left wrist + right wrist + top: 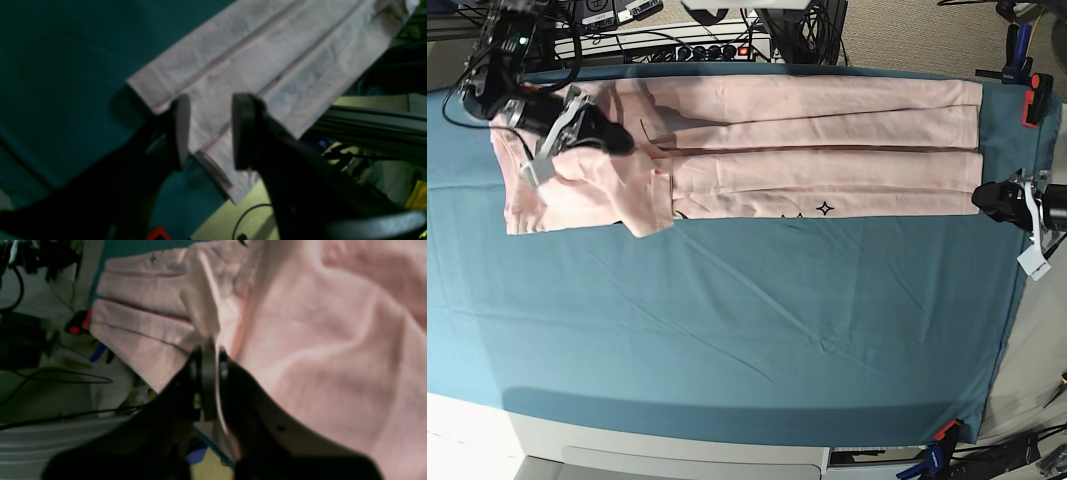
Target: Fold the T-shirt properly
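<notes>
The pale pink T-shirt [807, 150] lies as a long folded strip across the far part of the teal table cloth [747, 320], with small black print marks along its near edge. My right gripper [615, 137] is at the shirt's bunched left end. In the right wrist view the right gripper [213, 373] is shut on a thin raised fold of the T-shirt [317, 350]. My left gripper [982, 195] sits at the shirt's right end. In the left wrist view the left gripper [210, 133] stands part open high above the end edge of the T-shirt [260, 56], which lies flat in lengthwise folds.
Red clamps hold the cloth at the right table edge [1030, 105] and the near right corner [943, 433]. A power strip and cables [707, 45] run behind the far edge. The shirt's right end lies close to the table's edge.
</notes>
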Available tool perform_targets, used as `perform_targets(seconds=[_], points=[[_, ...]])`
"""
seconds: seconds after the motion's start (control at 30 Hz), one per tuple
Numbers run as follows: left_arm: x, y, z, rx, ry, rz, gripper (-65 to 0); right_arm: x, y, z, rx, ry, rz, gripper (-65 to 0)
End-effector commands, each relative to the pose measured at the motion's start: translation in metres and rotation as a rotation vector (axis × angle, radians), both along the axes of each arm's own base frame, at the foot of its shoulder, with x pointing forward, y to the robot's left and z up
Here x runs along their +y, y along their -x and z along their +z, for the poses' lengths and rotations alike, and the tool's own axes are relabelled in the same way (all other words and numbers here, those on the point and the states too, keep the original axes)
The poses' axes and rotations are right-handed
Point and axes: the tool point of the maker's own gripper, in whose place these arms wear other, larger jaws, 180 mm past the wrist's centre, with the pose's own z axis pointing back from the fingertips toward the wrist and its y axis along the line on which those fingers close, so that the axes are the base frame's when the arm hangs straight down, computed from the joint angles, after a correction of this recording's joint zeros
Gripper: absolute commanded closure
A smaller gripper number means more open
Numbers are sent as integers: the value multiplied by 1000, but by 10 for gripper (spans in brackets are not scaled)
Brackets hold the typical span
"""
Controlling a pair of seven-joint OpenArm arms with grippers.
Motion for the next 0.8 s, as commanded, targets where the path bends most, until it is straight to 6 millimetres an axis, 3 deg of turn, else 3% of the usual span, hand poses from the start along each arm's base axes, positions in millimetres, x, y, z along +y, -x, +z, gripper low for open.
perform_targets(seconds=[0.0, 0.03, 0.13, 0.17, 0.3, 0.4, 0.63, 0.77], points=[[6, -9, 16, -46, -5, 2, -202, -2, -4, 11, -39, -9, -2, 0], [6, -9, 16, -46, -5, 2, -202, -2, -2, 10, -32, -8, -2, -32], [6, -9, 16, -45, -5, 1, -202, -2, -1, 9, -28, -8, -2, -305], [6, -9, 16, -46, -5, 2, -202, -2, -1, 9, -28, -8, -2, -333], [6, -8, 15, -43, -6, 1, -203, -3, -5, 24, -67, -62, -2, -333], [8, -1, 10, -22, -10, 2, -203, -14, -10, 39, -121, -20, -19, -332], [7, 40, -23, 111, -7, 10, -203, -40, -20, 97, -326, 126, -77, -332], [15, 49, -28, 129, 1, 72, -233, -63, -19, 92, -308, 222, -136, -332]])
